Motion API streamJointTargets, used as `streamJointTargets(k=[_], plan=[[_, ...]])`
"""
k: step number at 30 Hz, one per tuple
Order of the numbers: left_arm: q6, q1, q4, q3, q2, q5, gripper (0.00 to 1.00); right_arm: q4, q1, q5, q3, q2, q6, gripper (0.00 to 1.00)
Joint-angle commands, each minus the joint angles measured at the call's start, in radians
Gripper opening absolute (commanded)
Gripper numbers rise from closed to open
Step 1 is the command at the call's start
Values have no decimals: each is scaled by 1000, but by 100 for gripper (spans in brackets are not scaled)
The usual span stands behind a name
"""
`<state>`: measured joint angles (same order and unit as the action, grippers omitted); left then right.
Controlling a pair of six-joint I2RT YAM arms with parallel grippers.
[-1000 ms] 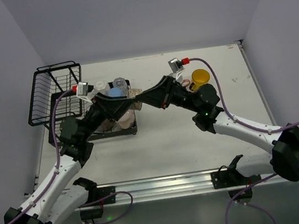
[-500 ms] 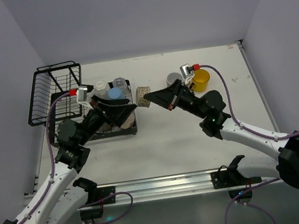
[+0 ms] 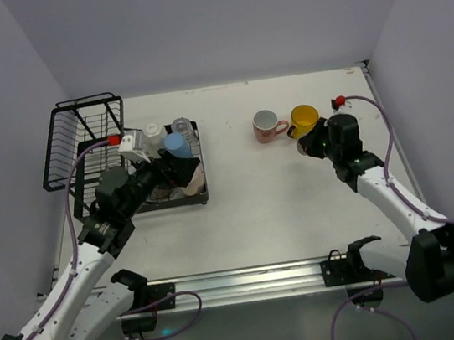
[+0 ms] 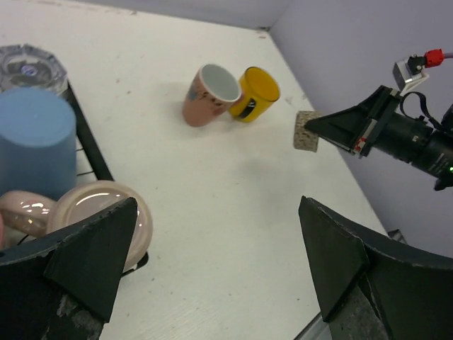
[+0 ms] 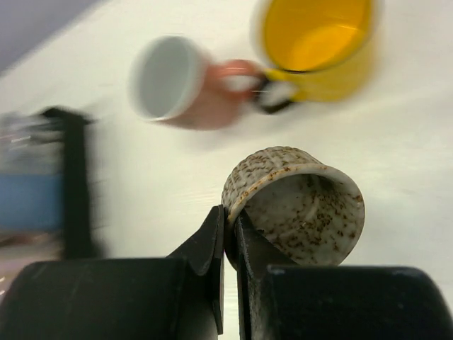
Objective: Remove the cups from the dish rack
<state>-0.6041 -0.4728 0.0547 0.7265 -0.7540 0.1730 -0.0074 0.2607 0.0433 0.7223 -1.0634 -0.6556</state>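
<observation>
- Right gripper (image 5: 230, 219): you had its fingers clamped on the side wall of the speckled beige cup (image 5: 297, 205), pinching it just beside the rim. The cup lay tilted on its side at the fingertips, with its open mouth turned toward the wrist camera.
- Position of the held cup: you kept it out over the right part of the white table (image 3: 258, 208), near the yellow cup (image 3: 303, 118) and well apart from the dish rack (image 3: 80, 148). Its lower edge was clear of the table.
- Left gripper (image 4: 219, 262): you had its fingers spread wide apart with nothing between them. It hung at the right end of the rack's flat tray section, pointing across the table toward the right arm.
- Unloaded cups: the pink cup (image 3: 266, 125), white inside, and the yellow cup sat on the table touching each other, the pink one on the left. Both were upright in the overhead view.
- Cups in the rack: the blue cup (image 4: 32, 152) stood mouth down in the tray section, with a clear glass (image 4: 32, 67) just behind it. A glossy pink cup (image 4: 99, 212) lay beside the blue one at the tray's near right corner, its base toward your left wrist camera.
- Basket section: the taller wire basket stood at the far left.
</observation>
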Motion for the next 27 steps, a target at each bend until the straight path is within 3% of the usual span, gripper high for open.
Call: streamJointTargets(k=[1, 7, 20, 27], plan=[[56, -9, 57, -6, -37, -108, 100, -201, -96, -192, 72, -126, 184, 0], [81, -73, 31, -16, -131, -242, 100, -226, -215, -224, 157, -329, 208, 0], [159, -208, 49, -6, -232, -555, 100, -286, -276, -275, 319, -599, 228, 1], [135, -257, 106, -48, -225, -664, 100, -310, -291, -255, 355, -627, 225, 28]])
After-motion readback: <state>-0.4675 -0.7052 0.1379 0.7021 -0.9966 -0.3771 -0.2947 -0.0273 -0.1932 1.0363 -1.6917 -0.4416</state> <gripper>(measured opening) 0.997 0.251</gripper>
